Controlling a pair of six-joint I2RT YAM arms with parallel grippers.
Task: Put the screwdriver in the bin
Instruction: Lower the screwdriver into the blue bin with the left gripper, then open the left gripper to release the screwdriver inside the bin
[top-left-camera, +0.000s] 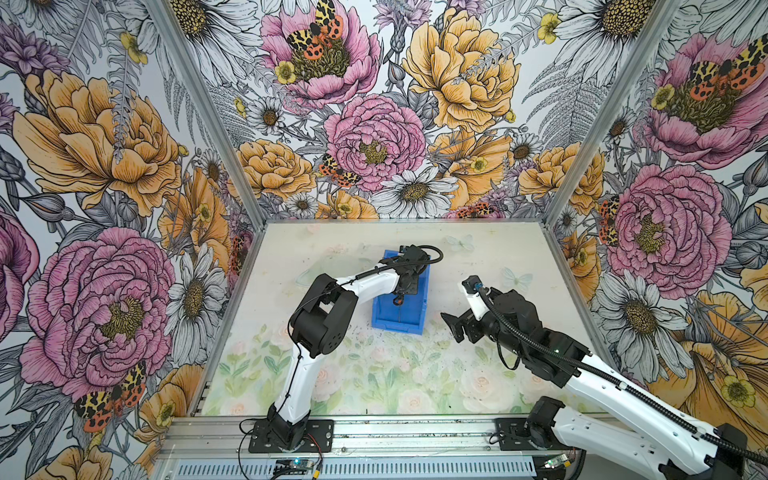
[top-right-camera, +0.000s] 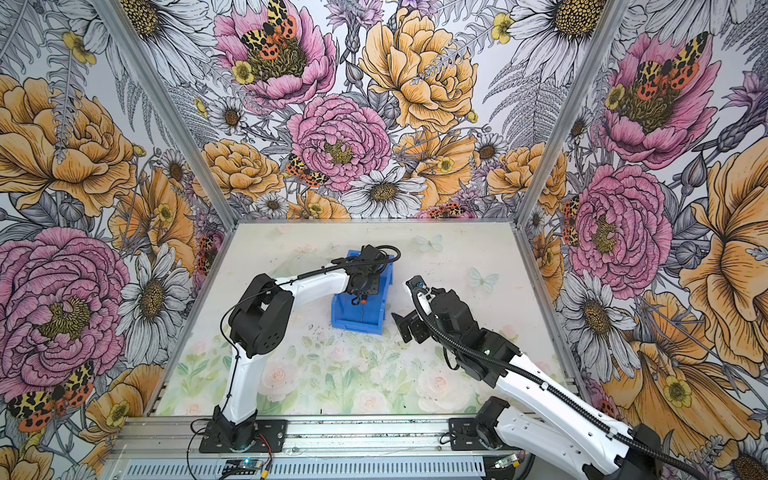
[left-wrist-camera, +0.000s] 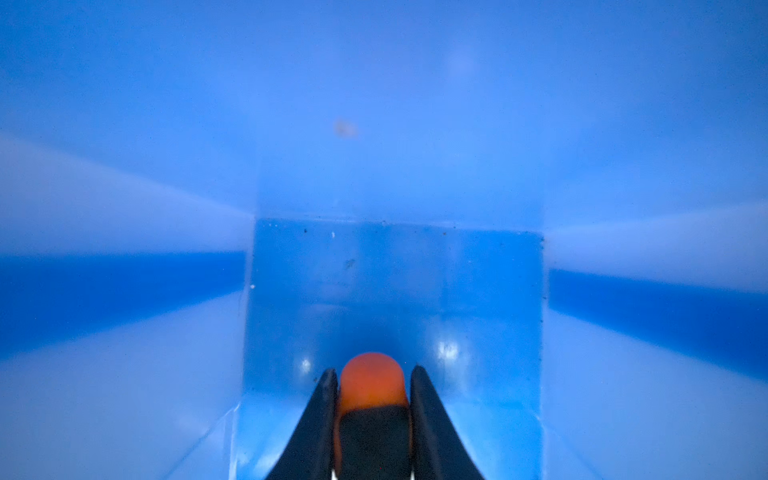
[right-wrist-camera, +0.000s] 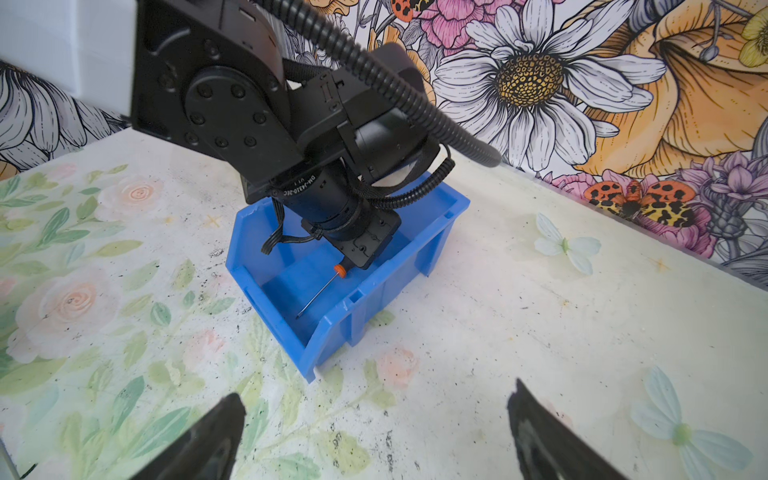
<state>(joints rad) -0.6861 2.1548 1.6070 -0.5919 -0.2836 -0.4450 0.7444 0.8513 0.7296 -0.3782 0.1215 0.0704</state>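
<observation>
Screwdriver hangs inside the bin, its handle clamped in the left gripper, shaft slanting toward the floor so letting go should land it inside. Right gripper hovers near, jaws apart, empty.

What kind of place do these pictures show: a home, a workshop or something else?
Probably a robot test cell, not a home: a left arm and right arm bolted to a metal rail, aluminium posts framing flower-printed wall panels, and a blue bin on the printed table.
</observation>
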